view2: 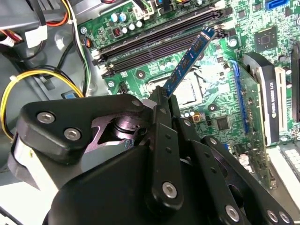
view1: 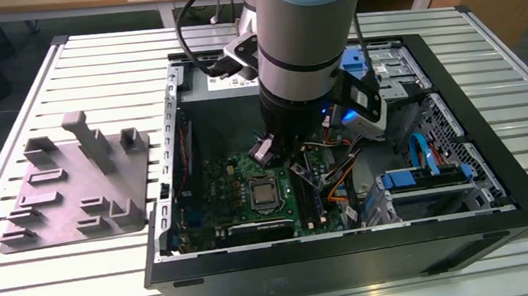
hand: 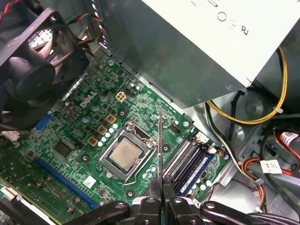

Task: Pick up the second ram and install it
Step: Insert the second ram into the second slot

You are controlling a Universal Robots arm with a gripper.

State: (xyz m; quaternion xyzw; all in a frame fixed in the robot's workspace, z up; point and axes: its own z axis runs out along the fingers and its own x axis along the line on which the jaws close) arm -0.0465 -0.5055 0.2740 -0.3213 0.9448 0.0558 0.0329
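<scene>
Nearest, in the second wrist view: grips the second ram (view2: 190,58) in the pincer (view2: 161,99), black fingers (view2: 164,140) closed flat against both faces of one end, with no gap beyond the stick's own thickness. Shows as a blue-green strip slanting away from the fingertips, free end aimed toward the long memory slots (view2: 154,44). Appears edge-on in the first wrist view, a thin dark line running out from the clamped fingertips. Hangs clear of the green board (hand: 75,131), over the stretch between the CPU socket (hand: 127,154) and the slots, seated in none of them. Has a blue strip (hand: 194,171) lying along one slot already. Just past the board: a black fan (hand: 28,70), a grey power supply box (hand: 201,42), and a yellow cable (hand: 274,98) looping beside that box.

Farther out, in the exterior view: reaches down with the arm (view1: 308,38) into an open black computer case (view1: 348,261) at the centre of the frame, with the pincer low over the board. Stands on a slatted white desk (view1: 67,276). Toward the exterior view's left, well apart from the case: a grey holder tray (view1: 78,191) with upright posts, resting on the desk. Farthest back, along the upper edge of the frame: wooden furniture (view1: 45,2).
</scene>
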